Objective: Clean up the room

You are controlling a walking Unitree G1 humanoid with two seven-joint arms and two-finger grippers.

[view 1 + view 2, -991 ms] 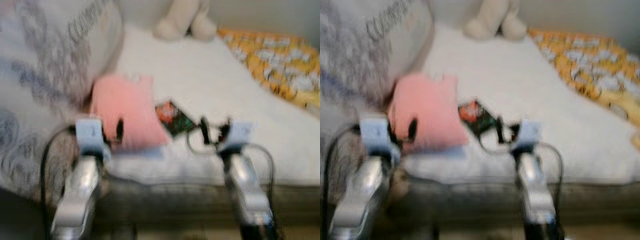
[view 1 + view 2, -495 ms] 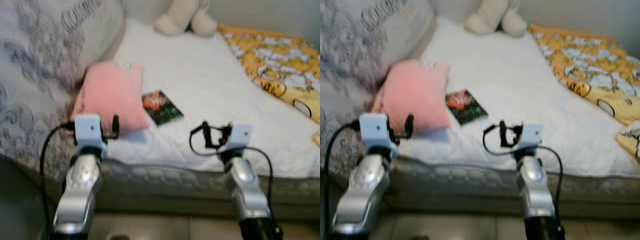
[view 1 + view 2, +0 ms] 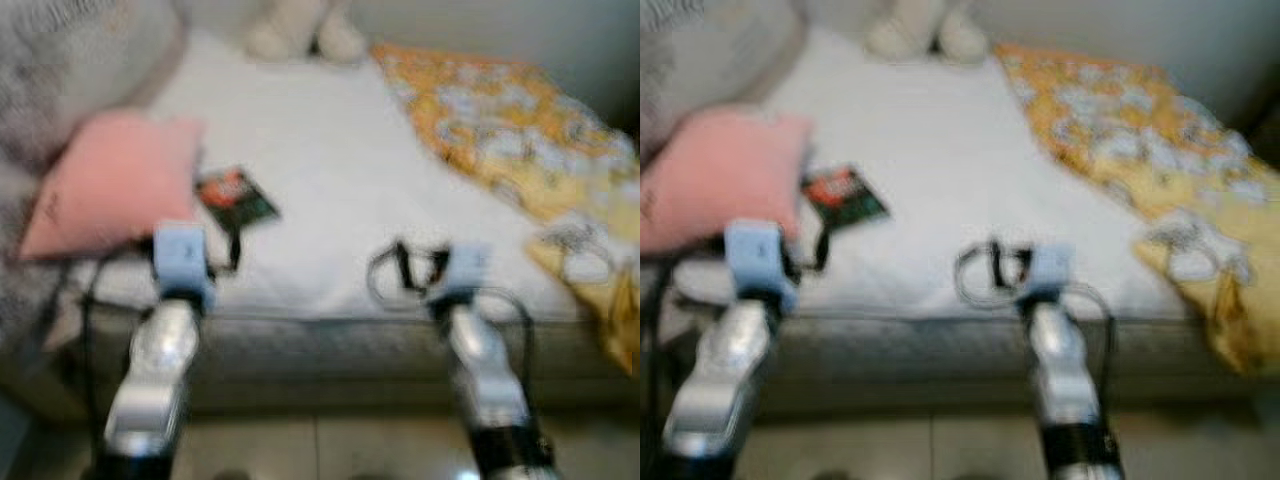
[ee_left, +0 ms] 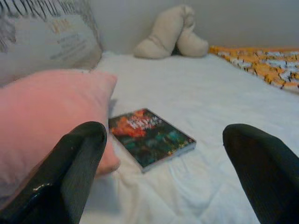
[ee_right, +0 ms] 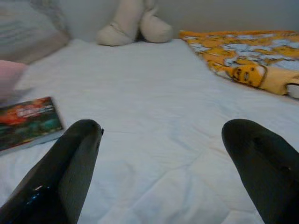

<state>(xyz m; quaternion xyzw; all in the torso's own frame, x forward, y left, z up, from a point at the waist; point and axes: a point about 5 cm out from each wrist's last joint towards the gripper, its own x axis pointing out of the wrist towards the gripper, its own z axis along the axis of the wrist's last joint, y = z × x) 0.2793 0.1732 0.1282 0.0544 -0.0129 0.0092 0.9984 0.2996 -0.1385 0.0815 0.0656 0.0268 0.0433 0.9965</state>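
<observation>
The camera has swung right, showing more of the orange blanket [image 3: 500,120].

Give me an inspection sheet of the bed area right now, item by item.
Surface: white mattress, bare in the middle.
Job's things: book lying flat beside the pink pillow.
Clutter: orange blanket spread out on the robot's right; cream plush toy at the far end; patterned pillow.
Grippers: left gripper open, facing the book; right gripper open, above the mattress.
Cables: black loops at both wrists.
Surroundings: grey wall.
</observation>
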